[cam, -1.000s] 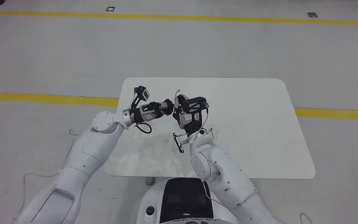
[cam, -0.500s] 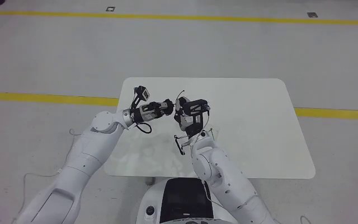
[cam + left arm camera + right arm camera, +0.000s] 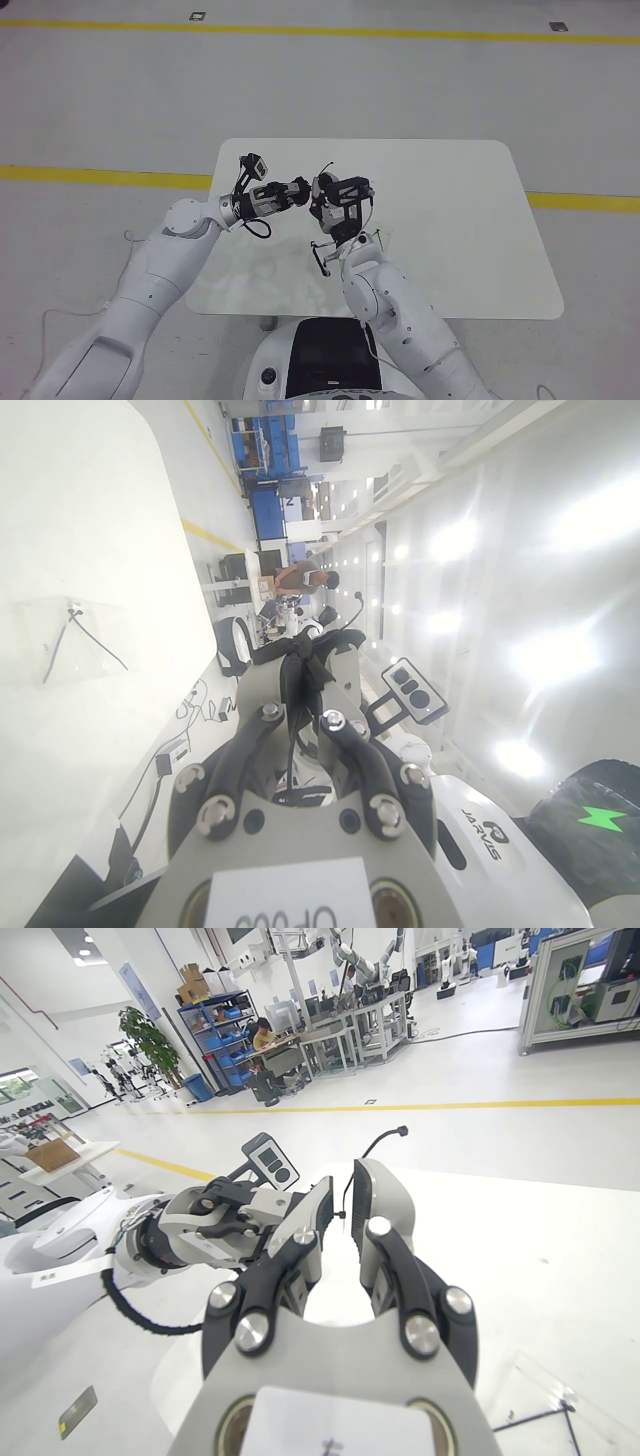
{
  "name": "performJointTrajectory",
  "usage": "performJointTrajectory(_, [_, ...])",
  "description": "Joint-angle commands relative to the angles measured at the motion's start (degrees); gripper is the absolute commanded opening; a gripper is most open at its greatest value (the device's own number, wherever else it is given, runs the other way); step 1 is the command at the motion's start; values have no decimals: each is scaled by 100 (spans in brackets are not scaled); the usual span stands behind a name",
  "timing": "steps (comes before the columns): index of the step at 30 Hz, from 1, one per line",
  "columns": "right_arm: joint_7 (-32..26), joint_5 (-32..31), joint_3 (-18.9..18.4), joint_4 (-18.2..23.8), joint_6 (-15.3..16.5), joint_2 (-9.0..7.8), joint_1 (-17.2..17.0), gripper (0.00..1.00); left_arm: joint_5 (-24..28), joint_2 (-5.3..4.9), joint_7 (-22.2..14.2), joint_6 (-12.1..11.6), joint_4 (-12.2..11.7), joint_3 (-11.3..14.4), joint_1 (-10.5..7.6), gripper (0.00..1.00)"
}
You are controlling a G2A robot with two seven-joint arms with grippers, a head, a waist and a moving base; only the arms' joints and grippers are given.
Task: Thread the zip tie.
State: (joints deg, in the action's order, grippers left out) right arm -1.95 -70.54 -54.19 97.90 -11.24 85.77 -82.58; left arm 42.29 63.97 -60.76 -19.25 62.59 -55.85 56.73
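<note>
A thin black zip tie (image 3: 381, 1138) is held in the air above the white table (image 3: 450, 220). Its strap runs between the fingers of my right gripper (image 3: 342, 1183), which stand slightly apart, but this gripper is nearly shut. The tie's head curves up beyond them. My left gripper (image 3: 305, 660) faces the right one tip to tip and is shut on the zip tie (image 3: 294, 730), whose strap runs back toward its palm. In the top view the left gripper (image 3: 302, 190) and the right gripper (image 3: 319, 190) almost touch, with the zip tie (image 3: 323, 168) arching above them.
A clear plastic bag (image 3: 322, 250) holding spare black zip ties lies flat on the table near its front edge, below the right arm. The same bag (image 3: 75, 640) is seen from the left wrist. Bare tabletop stretches to the right.
The right gripper has hardly moved, and the tie's curved end still shows above the grippers. The left arm has held still.
</note>
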Motion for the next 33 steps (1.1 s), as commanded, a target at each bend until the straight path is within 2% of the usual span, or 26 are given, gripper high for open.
performJointTrajectory(1, [-14,11,-2,-17,-1,6,31,10,0,0,0,0,0,0,0,0])
performJointTrajectory(6, [-48,29,7,-68,-22,28,124,6,0,0,0,0,0,0,0,0])
performJointTrajectory(9, [-56,30,13,-88,-49,40,157,0,0,0,0,0,0,0,0,0])
performJointTrajectory(29, [-116,-84,17,-146,-99,75,151,1,0,0,0,0,0,0,0,0])
performJointTrajectory(31, [-65,-66,-11,-106,-93,73,114,76,0,0,0,0,0,0,0,0])
performJointTrajectory(32, [-37,-65,-25,-88,-88,70,91,100,0,0,0,0,0,0,0,0])
performJointTrajectory(33, [3,-72,-47,-57,-78,66,55,100,0,0,0,0,0,0,0,0])
